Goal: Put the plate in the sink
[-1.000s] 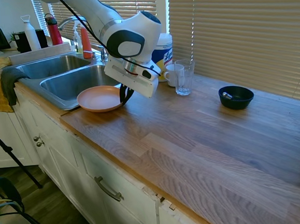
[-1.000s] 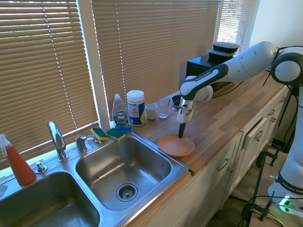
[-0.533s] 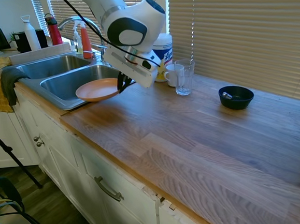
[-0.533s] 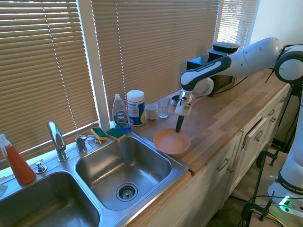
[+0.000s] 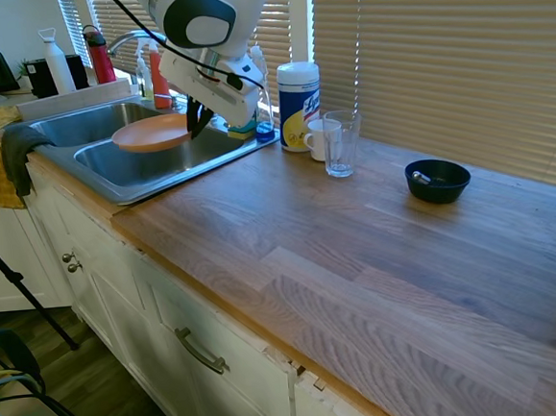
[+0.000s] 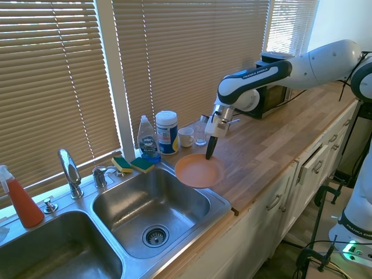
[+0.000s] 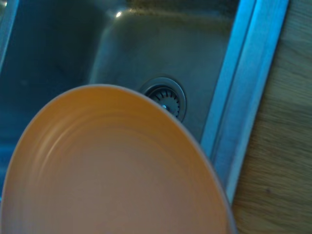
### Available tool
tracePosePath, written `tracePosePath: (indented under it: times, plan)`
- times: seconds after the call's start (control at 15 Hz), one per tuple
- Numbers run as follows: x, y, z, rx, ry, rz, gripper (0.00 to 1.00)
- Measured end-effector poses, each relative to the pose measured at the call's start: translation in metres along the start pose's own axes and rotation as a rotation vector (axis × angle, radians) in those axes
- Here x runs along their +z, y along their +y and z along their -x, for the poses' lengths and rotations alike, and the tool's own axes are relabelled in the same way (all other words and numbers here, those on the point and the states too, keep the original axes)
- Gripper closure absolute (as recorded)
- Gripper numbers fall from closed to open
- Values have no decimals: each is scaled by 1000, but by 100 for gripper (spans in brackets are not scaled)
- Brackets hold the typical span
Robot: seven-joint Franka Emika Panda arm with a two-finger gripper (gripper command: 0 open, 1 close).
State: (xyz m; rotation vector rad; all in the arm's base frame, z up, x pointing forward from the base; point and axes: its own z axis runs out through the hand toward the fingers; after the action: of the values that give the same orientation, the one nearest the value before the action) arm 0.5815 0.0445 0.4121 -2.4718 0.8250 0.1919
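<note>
Now airborne: the plate (image 6: 199, 170), resting on the wooden counter (image 5: 358, 250) a second earlier, has been lifted and carried over the near basin of the sink (image 6: 152, 207), so only lowering and release remain. Gripper (image 6: 208, 156) fingers are closed on the plate's rim, holding it roughly level.

I see the near basin of the sink (image 6: 152, 204) w/ bare floor, only the drain (image 7: 165, 98) showing. Behind it, sponges (image 6: 133, 164), soap bottle (image 6: 148, 139) & wipes tub (image 5: 299, 106) crowd the back rim. Faucet (image 6: 70, 172) stands at the divider. Counter (image 5: 379, 267) towards the front edge is open; mug (image 5: 322, 138), glass (image 5: 341, 143) & dark bowl (image 5: 438, 180) sit by the blinds.
</note>
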Motion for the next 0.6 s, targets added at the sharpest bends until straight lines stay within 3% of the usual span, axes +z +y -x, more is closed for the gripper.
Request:
tracePosePath:
  times: [0.27,0.6]
  plan:
    - [34,-82,16,-79,14,39,100]
    - [119,-162,24,-133,58,174,100]
